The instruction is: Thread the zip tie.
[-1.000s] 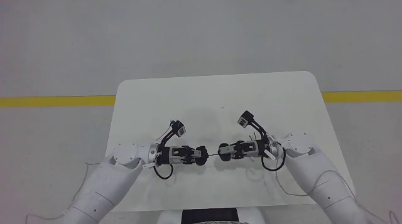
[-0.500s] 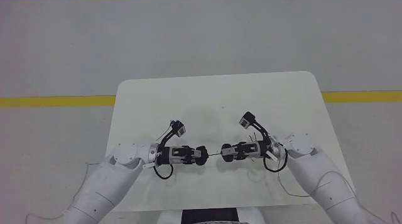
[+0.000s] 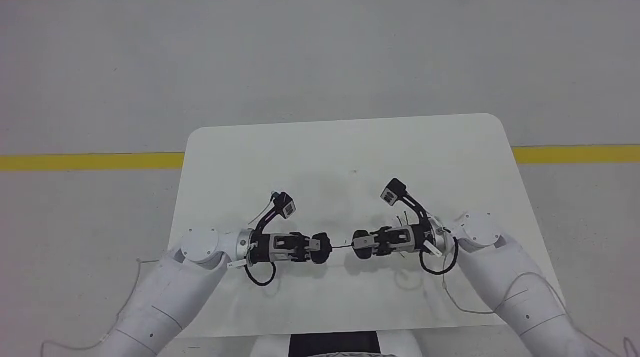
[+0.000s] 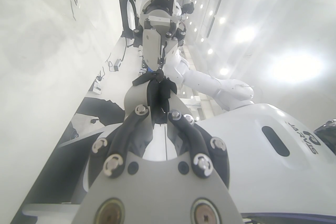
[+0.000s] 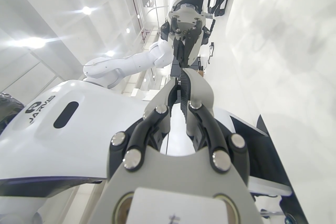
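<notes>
The thin black plastic zip tie point(image 3: 338, 246) hangs over the white table point(image 3: 350, 147), long axis 9-to-3 o'clock. The left gripper point(image 3: 324, 245) pinches its 9 o'clock end, the right gripper point(image 3: 351, 247) its 3 o'clock end. Both are equally near, tips facing.

Both your white arms reach inward above the near edge of the white rounded table point(image 3: 350, 147), forearms low, wrists pointing at each other. Your left gripper point(image 3: 323, 244) and right gripper point(image 3: 355, 247) sit just apart, each pinched tight on the thin black plastic zip tie point(image 3: 340, 246).
</notes>
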Tool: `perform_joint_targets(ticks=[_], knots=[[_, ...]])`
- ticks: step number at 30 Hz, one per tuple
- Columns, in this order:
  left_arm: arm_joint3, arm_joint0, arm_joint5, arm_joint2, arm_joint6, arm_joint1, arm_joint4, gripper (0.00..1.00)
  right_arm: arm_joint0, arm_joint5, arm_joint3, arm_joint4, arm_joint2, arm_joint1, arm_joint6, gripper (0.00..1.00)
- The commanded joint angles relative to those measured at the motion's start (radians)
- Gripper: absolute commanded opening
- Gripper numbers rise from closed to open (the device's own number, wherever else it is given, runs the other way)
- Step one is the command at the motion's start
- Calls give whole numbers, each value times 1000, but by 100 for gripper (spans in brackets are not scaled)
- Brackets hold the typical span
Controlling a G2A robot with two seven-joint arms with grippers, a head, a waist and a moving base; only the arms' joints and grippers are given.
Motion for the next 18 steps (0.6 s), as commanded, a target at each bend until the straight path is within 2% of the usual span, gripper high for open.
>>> perform_joint_targets(ticks=[1,2,3,7,10,18], knots=[[0,0,0,0,0,0,0,36,0,-2,0,1,-1,1,-1,0],[0,0,0,0,0,0,0,84,0,-3,0,1,-2,1,-2,0],[0,0,0,0,0,0,0,100,0,-3,0,2,-3,1,-2,0],[0,0,0,0,0,0,0,100,-2,-3,2,12,-2,1,-12,0],[-12,4,12,12,27,-1,-7,100,-4,-3,7,27,0,1,-20,0],[-20,-1,-14,29,9,3,-13,100,5,-3,25,52,-13,-5,1,0]])
